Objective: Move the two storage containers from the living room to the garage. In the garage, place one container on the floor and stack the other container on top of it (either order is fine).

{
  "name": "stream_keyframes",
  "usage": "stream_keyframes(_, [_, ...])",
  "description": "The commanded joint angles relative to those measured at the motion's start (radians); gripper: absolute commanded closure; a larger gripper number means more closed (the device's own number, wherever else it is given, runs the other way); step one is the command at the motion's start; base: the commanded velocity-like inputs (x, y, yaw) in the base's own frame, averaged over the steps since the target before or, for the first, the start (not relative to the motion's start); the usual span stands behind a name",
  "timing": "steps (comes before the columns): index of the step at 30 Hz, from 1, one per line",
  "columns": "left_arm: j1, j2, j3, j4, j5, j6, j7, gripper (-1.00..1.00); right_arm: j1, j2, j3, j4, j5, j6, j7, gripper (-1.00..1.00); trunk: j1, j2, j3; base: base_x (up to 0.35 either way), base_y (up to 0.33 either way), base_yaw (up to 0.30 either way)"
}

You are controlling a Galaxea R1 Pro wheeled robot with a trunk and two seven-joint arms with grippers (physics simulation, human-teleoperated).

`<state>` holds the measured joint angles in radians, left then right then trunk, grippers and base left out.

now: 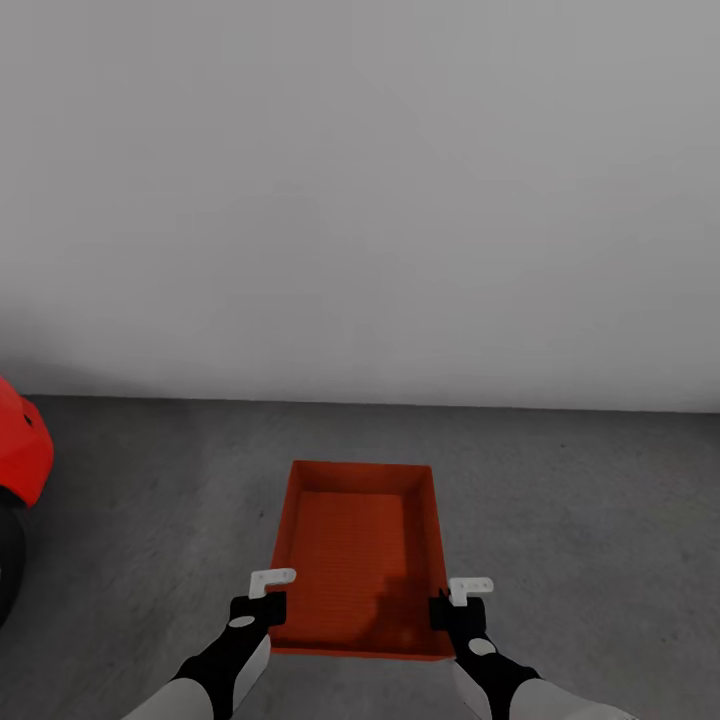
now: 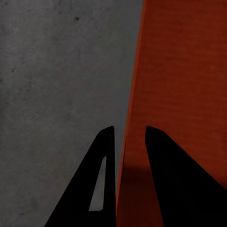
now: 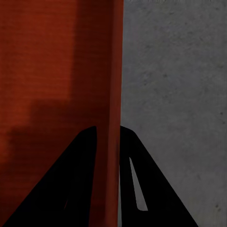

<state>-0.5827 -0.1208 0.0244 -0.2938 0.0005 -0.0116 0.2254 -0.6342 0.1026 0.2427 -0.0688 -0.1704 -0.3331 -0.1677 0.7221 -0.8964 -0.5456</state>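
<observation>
Both pincers at my near edge: left gripper [image 1: 268,608] clamped on left wall of storage container [image 1: 358,545], right gripper [image 1: 452,608] clamped on right wall. Bin spans between them, stretching ahead toward white wall [image 1: 380,200]. Dark grey floor [image 1: 580,500] beneath. Red car [image 1: 22,450] partly in view at my left.

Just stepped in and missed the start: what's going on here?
The robot holds one orange-red storage container with both arms in the garage, facing a plain wall. The left gripper pinches the container's left wall, the right gripper its right wall, one finger inside and one outside. Dark grey floor lies below, and part of a red car shows at left.
</observation>
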Motion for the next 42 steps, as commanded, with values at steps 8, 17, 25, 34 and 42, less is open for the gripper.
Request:
stream_keyframes(8, [0.0,0.0,-0.015,-0.005,0.024,-0.015,0.007,1.0,-0.001,0.001,0.007,-0.002,0.004,0.001,0.001,1.0,0.0,-0.001,-0.001,0.0,0.0,0.0])
stream_keyframes(17, [0.0,0.0,-0.018,-0.004,0.026,-0.018,0.006,1.0,-0.001,0.001,-0.003,-0.002,0.011,0.0,0.001,1.0,0.0,-0.001,-0.001,0.13,0.0,0.0])
stream_keyframes(25, [0.0,0.0,-0.018,-0.004,0.027,-0.018,0.006,1.0,-0.001,0.0,-0.002,-0.002,0.011,0.0,0.001,1.0,0.0,-0.001,-0.001,0.256,0.0,0.0])
stream_keyframes(34, [0.006,0.003,0.007,-0.005,0.006,-0.018,0.003,1.0,-0.001,0.005,-0.003,-0.002,-0.003,-0.007,-0.007,1.0,0.0,-0.001,-0.001,0.213,0.0,0.0])
stream_keyframes(42, [0.007,0.003,-0.009,-0.012,0.02,-0.018,0.003,1.0,-0.001,0.004,0.047,-0.002,-0.03,-0.007,-0.007,1.0,0.0,-0.001,-0.001,0.0,0.0,0.0])
